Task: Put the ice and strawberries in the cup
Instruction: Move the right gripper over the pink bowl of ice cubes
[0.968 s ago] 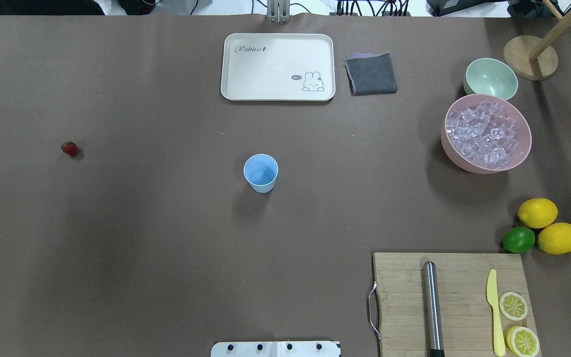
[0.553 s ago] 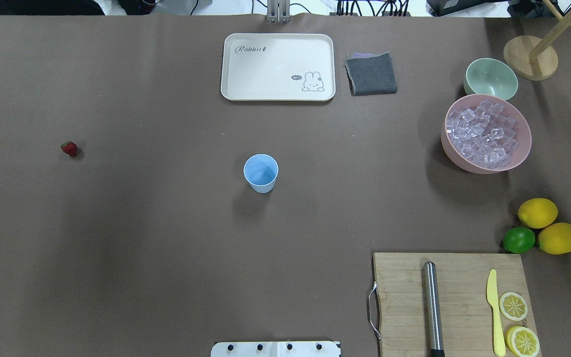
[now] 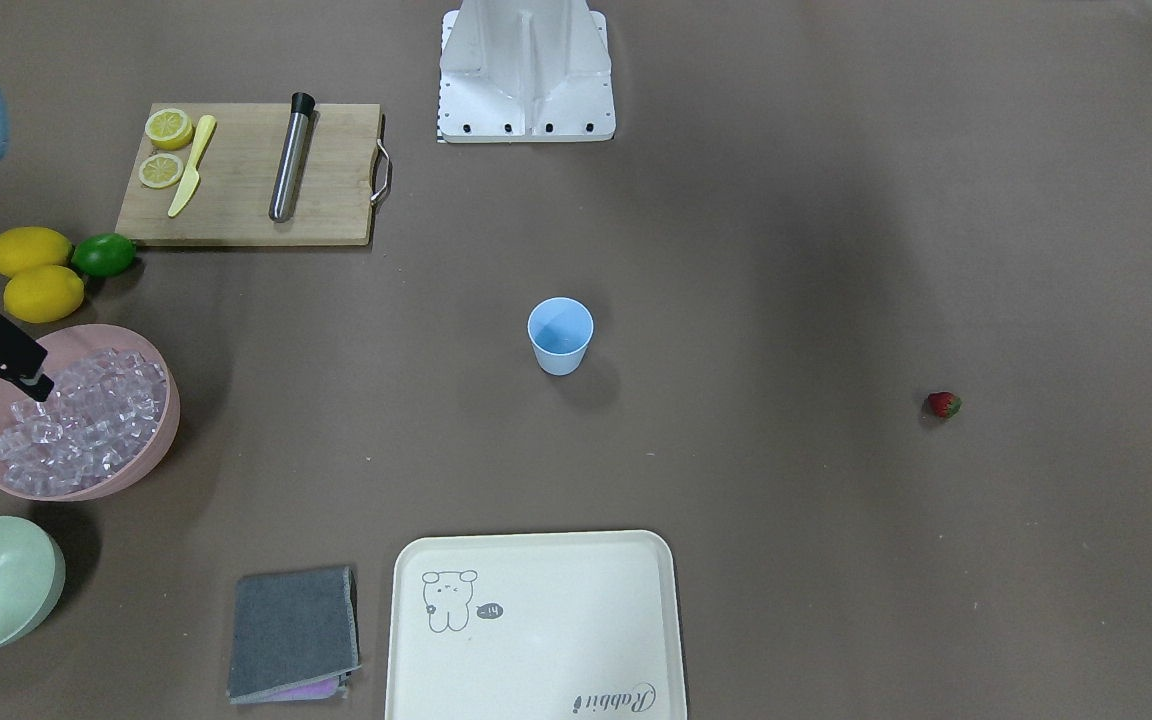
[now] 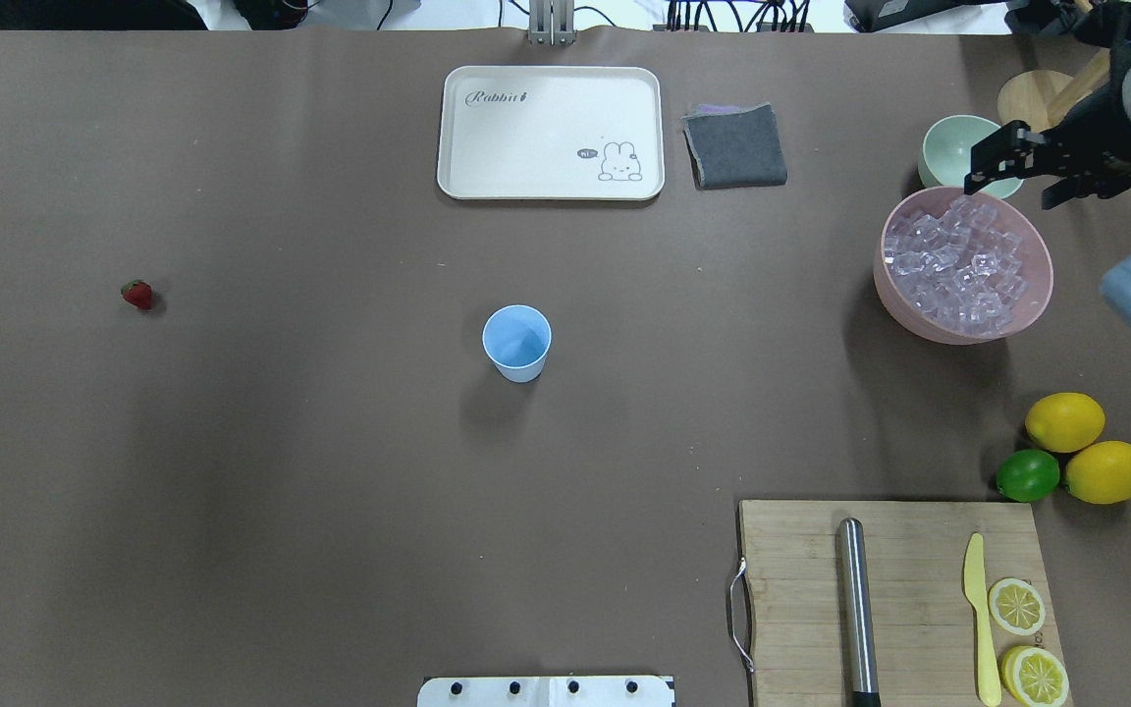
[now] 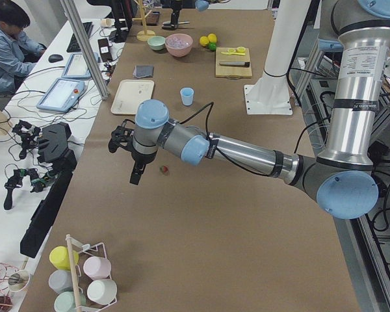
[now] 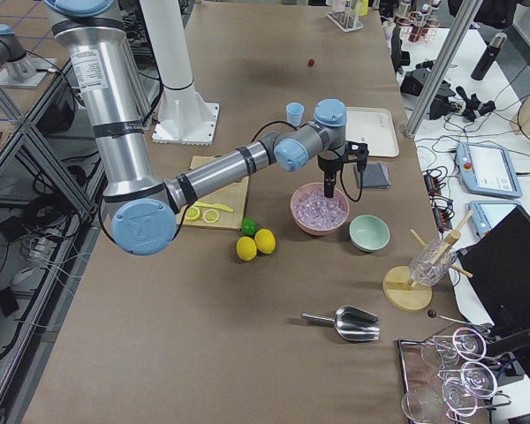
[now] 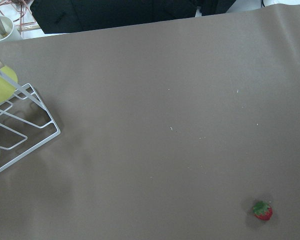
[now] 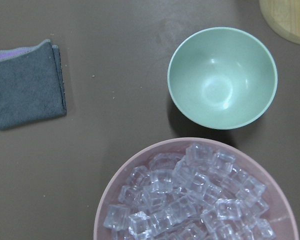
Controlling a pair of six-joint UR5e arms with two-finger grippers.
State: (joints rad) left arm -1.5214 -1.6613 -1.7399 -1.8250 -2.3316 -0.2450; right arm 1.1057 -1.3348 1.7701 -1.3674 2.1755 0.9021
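Where a second earlier the overhead view had shown no arm at all, the right gripper point(image 4: 1010, 191) had now swung in from the table's far right corner. It hung over the far rim of the pink bowl point(image 4: 894, 295), between that bowl and the pale green bowl point(image 4: 958, 147) behind it. Its jaws stood spread, with nothing between them, and its wrist camera caught the heaped ice point(image 4: 963, 270) only at the bottom of its view. The cubes lay as they had lain, all inside the pink bowl near the table's right edge. None had been lifted.

The cup point(image 4: 516, 342) had not moved. It stood upright and empty near the middle of the table point(image 4: 330, 491), well apart from the bowl. The strawberry point(image 4: 136, 294) also lay where it had been, alone near the table's left edge. The left gripper point(image 5: 127, 156) showed only in the side view, poised above the table close to the berry, and I could not tell from there whether its jaws were apart or together.

I judged the change to mean that the ice step was just opening, with nothing of the task yet done. The right gripper seemed to need a short shift back over the heap before a descent. The cubes looked slick and loosely piled, so a pinch might squirt one aside.
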